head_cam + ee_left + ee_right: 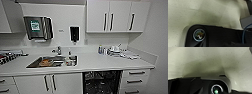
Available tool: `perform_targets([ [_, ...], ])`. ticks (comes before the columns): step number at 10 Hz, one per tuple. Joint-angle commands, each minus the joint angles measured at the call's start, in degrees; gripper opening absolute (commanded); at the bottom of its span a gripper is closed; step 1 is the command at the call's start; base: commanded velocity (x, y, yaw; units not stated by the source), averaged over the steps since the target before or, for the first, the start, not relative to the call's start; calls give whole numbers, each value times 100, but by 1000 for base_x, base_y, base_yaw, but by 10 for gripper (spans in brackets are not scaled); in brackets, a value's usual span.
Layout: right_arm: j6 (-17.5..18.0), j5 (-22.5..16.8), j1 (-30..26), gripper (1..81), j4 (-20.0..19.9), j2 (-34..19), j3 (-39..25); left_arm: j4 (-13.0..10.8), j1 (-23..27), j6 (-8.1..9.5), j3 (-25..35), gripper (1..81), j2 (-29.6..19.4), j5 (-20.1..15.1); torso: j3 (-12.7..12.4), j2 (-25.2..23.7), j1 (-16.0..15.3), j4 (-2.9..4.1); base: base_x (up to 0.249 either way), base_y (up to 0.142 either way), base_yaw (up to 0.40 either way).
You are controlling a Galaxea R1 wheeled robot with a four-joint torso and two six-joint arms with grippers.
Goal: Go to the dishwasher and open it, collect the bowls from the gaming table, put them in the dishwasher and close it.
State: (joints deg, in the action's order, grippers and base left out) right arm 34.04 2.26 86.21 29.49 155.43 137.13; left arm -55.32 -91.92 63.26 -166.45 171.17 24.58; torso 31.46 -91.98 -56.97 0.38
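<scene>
The dishwasher (101, 82) is straight ahead in the head view, under the white counter (100, 63). It stands open, a dark cavity with racks between white cabinet doors and a stack of drawers. The bowls and the gaming table are out of view. Both wrist views look down on pale speckled floor (205, 12) (205, 58) past the robot's own dark plate.
A steel sink (52, 61) with a tap (59, 50) is set in the counter at the left. Bottles and white dishes (113, 50) crowd the back right. Wall cabinets (117, 16), a towel dispenser (37, 27) and a soap dispenser (74, 33) hang above. Drawers (136, 77) stand to the right of the opening.
</scene>
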Motion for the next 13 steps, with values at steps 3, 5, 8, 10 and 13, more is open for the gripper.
perform_targets([
  [3,-37,-77,6,811,162,500,735,4,248,-59,-63,811,67,-419,0,0,0,0,0,0,0],
  [5,-37,-85,6,811,162,658,858,-5,257,-85,-63,811,85,-419,0,580,374,0,0,0,0],
  [8,-37,-102,15,811,171,966,1227,4,284,-165,-63,811,111,-577,-2,936,610,0,0,0,0],
  [10,-37,-102,33,811,171,1010,1236,4,292,-217,-63,811,146,-577,-2,1353,876,0,0,0,0],
  [13,-29,-94,50,811,162,1010,1245,4,319,-261,-63,811,146,-577,-2,1972,1275,0,0,0,0],
])
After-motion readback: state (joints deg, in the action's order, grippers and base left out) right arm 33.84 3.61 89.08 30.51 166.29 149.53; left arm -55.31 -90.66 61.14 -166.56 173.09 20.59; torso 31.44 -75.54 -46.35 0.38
